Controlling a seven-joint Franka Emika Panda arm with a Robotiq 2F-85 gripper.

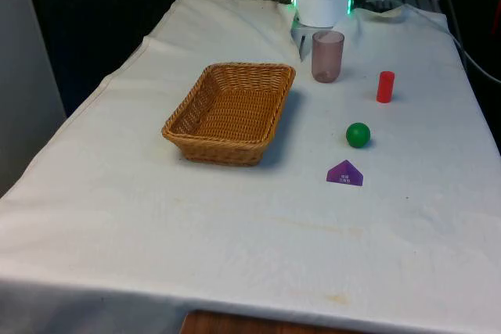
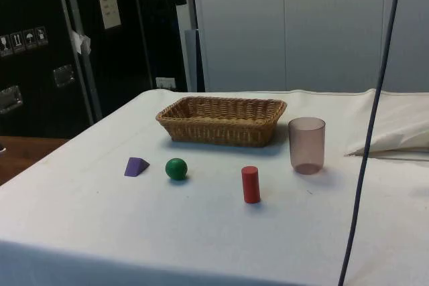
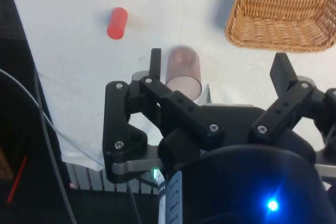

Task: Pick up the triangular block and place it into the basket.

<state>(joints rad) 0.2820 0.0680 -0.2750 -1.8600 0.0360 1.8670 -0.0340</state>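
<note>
The purple triangular block lies flat on the white cloth, towards the front view's right, nearer the table's front than the other small objects. The woven wicker basket stands empty near the table's middle, to the front view's left of the block. In the wrist view my gripper is open, its two black fingers spread wide and holding nothing. It hangs high over the table, nearer the table's front than the cup.
A green ball sits just behind the block. Further back stand a red cylinder and a translucent pinkish cup. A dark cable hangs across the side view.
</note>
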